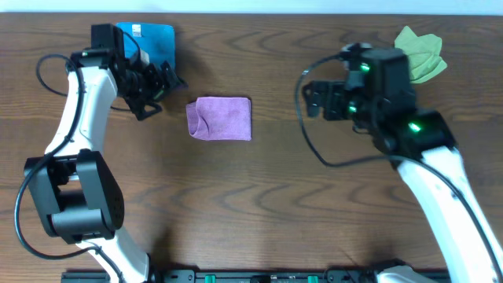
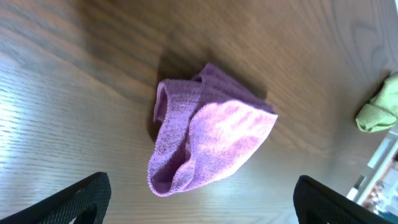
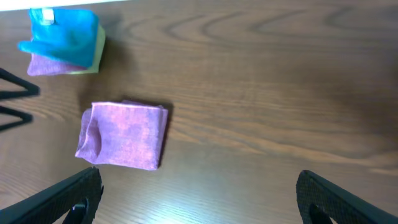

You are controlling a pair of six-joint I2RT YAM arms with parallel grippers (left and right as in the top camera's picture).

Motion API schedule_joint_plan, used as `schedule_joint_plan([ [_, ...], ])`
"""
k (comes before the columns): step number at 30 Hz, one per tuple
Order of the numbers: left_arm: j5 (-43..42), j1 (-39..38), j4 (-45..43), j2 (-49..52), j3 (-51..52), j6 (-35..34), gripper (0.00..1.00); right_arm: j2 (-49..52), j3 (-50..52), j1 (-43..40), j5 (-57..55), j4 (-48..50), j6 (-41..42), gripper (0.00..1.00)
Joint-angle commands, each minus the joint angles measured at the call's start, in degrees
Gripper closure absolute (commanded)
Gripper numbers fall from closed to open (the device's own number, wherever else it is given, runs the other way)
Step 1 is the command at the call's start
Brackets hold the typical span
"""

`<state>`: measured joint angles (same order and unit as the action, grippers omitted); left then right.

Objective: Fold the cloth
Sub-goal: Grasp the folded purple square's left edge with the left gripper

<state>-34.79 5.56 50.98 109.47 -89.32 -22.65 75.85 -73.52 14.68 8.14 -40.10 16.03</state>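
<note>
- The purple cloth (image 1: 220, 119) lies near the middle of the wooden surface (image 1: 259, 212), toward the far side, folded into a rough rectangle.
- The left pincer (image 1: 163, 94) hangs just beside the cloth's left edge, apart from it and not touching. Its fingers (image 2: 74, 202) are spread wide with nothing between them.
- In the left wrist view the cloth sits ahead of and between the two finger tips, flat on the wood.
- The right pincer (image 1: 309, 100) is farther off on the cloth's right side, with a strip of bare wood in between. Its fingers (image 3: 59, 199) are also spread wide and hold nothing.
- The cloth's right, near and far edges run fairly straight. The left edge is rumpled, with a loose flap curling up at the corner.
- A blue cloth (image 1: 149, 39) lies at the far left corner, behind the left pincer and well apart from the purple one.
- A green cloth (image 1: 420, 55) lies crumpled at the far right, behind the right arm.
- Bare wood stretches across the whole near half of the surface in front of the cloth.
</note>
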Motion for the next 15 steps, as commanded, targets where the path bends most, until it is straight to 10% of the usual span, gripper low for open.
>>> schedule_joint_plan([
  [1,-4.3,0.1,-1.7,-0.9,4.9,-1.0,0.05,-6.2,4.8,-2.8,1.8,-0.5,-2.4,0.01],
  [15,-10.3,-2.8,-18.8,-0.9,19.7,-9.4,0.05,-31.7,33.6,-18.6,20.5,5.0,-2.8,0.01],
])
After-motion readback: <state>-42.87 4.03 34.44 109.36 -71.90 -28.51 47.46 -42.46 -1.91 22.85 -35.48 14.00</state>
